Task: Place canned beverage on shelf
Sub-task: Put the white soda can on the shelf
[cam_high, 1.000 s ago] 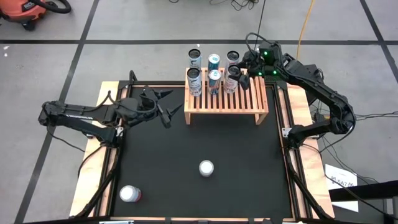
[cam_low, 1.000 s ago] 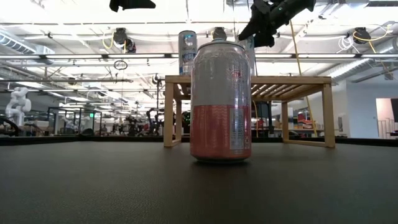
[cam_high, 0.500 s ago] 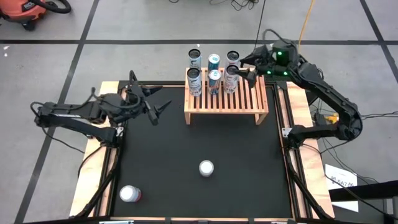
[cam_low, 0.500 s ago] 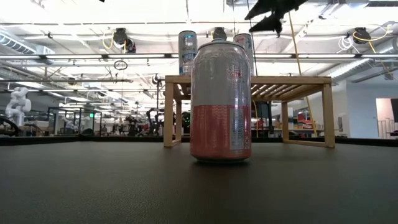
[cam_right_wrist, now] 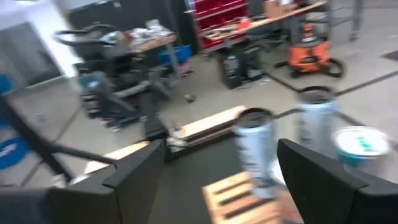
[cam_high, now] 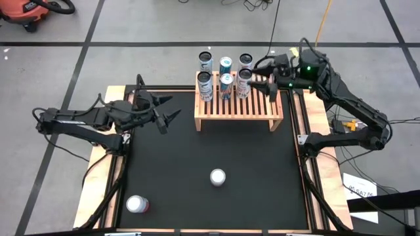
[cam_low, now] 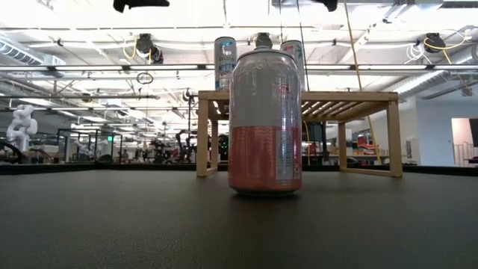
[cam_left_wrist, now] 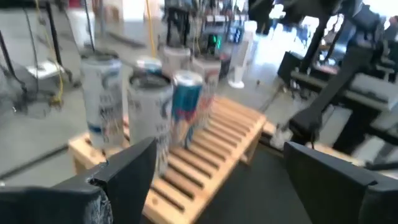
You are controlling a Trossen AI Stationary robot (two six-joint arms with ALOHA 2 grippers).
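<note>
The shelf point(cam_high: 239, 103), a low light-wood slatted rack, stands at the table's point(cam_high: 262, 170) far edge, around 12 o'clock from the table's middle in the high view. Six cans are grouped on its far left part in two rows of three. The front row holds a white patterned can point(cam_high: 205, 86), a blue-and-red can point(cam_high: 226, 85) and a pale can point(cam_high: 244, 81); behind them stand another white can point(cam_high: 206, 61), a teal-topped can point(cam_high: 226, 63) and a dark-topped can point(cam_high: 246, 59). All are upright.

Two more cans wait on the black mat, well apart from the shelf. A pink-and-silver can point(cam_high: 217, 177) stands upright at about 6 o'clock from the shelf, near the table's middle; in the low view it fills the foreground in front of the rack. A second can point(cam_high: 137, 204) stands at roughly 7 o'clock, near the table's near left corner.

The right gripper point(cam_high: 271, 81) hangs above the shelf's far right part, at 3 o'clock from the pale can and just beside it, fingers spread wide with nothing between them. The left gripper point(cam_high: 168, 109) hovers over the mat at 9 o'clock from the shelf, near its left leg, fingers likewise parted and empty
</note>
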